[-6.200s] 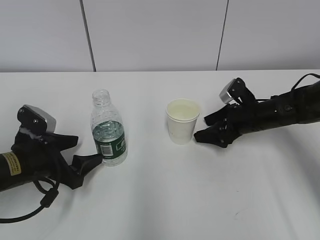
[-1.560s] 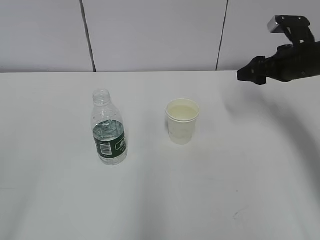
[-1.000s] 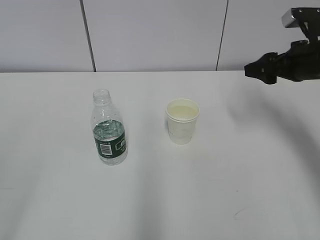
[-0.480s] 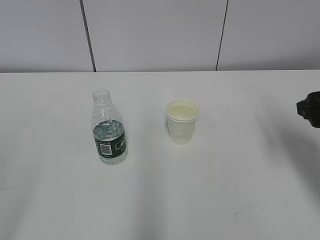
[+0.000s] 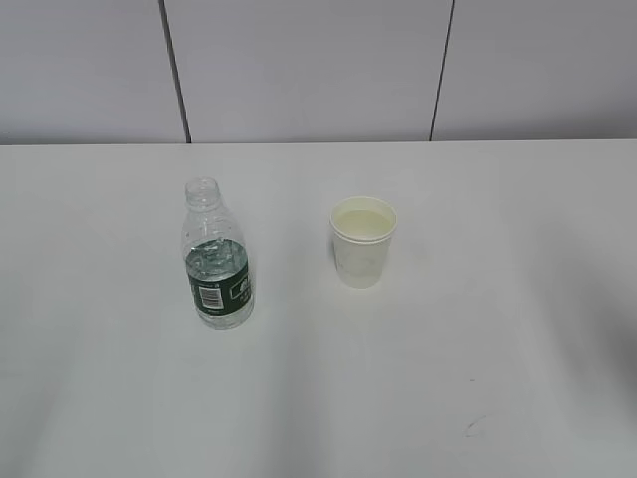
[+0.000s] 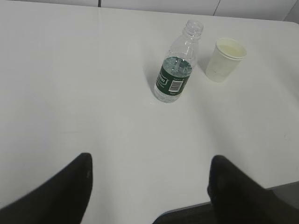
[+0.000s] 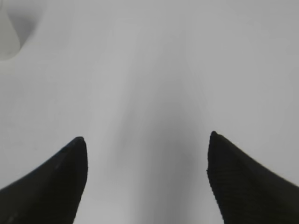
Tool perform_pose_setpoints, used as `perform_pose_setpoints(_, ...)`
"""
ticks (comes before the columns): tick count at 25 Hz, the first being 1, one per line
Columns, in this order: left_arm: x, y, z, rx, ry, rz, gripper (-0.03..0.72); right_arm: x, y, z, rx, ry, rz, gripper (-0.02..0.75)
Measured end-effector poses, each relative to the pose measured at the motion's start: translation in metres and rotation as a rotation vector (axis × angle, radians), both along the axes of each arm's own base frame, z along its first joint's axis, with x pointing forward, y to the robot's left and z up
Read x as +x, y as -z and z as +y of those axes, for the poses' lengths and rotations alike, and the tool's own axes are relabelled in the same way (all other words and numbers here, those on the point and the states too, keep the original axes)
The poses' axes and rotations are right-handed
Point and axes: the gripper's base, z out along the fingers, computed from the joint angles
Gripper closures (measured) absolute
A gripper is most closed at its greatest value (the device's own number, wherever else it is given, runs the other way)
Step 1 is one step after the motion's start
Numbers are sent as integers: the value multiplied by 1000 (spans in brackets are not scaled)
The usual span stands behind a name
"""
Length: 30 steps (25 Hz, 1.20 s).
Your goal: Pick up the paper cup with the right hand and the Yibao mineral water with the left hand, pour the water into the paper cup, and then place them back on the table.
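Note:
The Yibao mineral water [image 5: 216, 257], a clear capless bottle with a dark green label, stands upright on the white table [image 5: 448, 378], left of middle. The paper cup [image 5: 362, 241] stands upright to its right, holding water. Both also show in the left wrist view, the bottle [image 6: 177, 74] and the cup [image 6: 225, 59], far ahead of my left gripper [image 6: 149, 165], which is open and empty near the table's front edge. My right gripper [image 7: 145, 140] is open and empty over bare table. Neither arm shows in the exterior view.
A grey panelled wall [image 5: 299, 70] rises behind the table's far edge. The table's front edge [image 6: 187, 208] shows below my left gripper. A pale blurred shape [image 7: 14, 28] sits at the top left corner of the right wrist view.
The right arm has pulled back and left the exterior view at the right edge. The left arm had left earlier. Bottle and cup have not moved.

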Motion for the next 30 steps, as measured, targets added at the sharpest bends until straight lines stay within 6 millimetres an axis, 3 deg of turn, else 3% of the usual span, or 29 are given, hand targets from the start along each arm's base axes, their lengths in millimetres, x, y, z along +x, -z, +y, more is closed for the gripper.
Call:
perform_pose_setpoints(6,0,0,0,0,0,0,219,-50,-11,5,32,-26,-84,147)
perform_pose_setpoints(15,0,0,0,0,0,0,239,-99,-18,12,88,-55,-140,146)
perform_pose_setpoints(30,0,0,0,0,0,0,273,-170,-8,9,35,-39,-229,147)
